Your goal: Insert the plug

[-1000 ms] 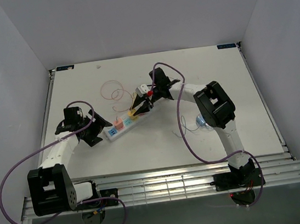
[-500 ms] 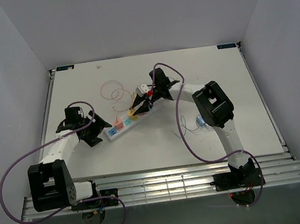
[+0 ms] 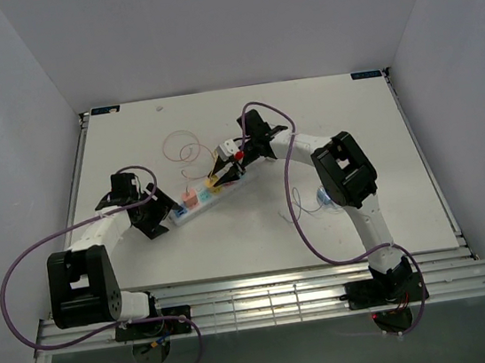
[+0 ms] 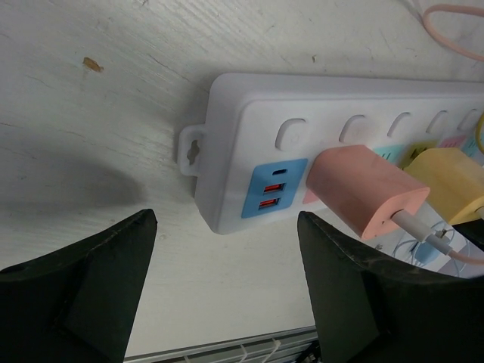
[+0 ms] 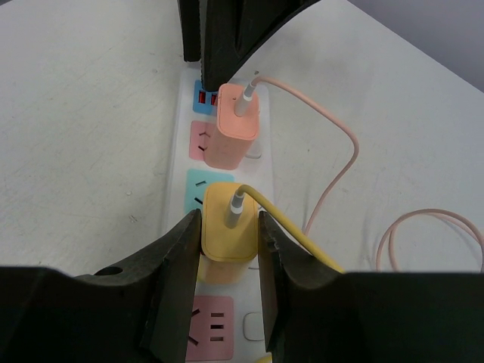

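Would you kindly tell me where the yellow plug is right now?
In the right wrist view, the yellow plug stands on the power strip, gripped between the right gripper fingers, one empty socket away from the pink plug.

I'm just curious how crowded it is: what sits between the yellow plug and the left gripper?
Past the yellow plug comes the pink plug, standing in the power strip, then the strip's blue USB panel. The right wrist view shows this.

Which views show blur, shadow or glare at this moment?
Left wrist: power strip sharp, left claw fingers blurred, soft shadow on the table beside it. Right wrist: yellow plug crisp, right claw fingers soft. Top: evenly lit, no glare.
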`<state>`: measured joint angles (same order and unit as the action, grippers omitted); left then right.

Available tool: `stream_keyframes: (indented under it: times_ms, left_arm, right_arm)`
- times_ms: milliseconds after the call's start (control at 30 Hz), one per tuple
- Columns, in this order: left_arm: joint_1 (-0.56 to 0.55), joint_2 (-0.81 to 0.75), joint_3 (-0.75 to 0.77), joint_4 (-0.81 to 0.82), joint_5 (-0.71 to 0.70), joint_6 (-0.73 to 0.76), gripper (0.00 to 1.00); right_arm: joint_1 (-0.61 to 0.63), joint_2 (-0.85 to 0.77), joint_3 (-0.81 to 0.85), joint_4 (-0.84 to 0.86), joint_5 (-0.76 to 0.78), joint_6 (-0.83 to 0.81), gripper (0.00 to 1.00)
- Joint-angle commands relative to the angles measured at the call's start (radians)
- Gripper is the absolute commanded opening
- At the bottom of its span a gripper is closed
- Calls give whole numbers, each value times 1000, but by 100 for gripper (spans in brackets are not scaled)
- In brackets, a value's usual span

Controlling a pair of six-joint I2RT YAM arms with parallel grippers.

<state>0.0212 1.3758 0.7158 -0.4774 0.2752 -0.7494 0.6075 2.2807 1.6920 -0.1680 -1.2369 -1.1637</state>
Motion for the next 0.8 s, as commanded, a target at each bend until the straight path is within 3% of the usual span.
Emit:
stream_keyframes:
  times_ms: [0, 467, 767]
  left_arm:
    - [-4, -9, 34, 19, -21, -1, 86]
    - [-4, -3, 53, 6, -51, -10, 86]
    - [-41, 37, 103, 40, -51, -19, 86]
  right_arm:
    - [0, 17, 21, -108, 122, -94, 8]
    - [-17, 19, 37, -125, 281, 7, 12]
    - [-23, 8, 29, -148, 337, 24, 25]
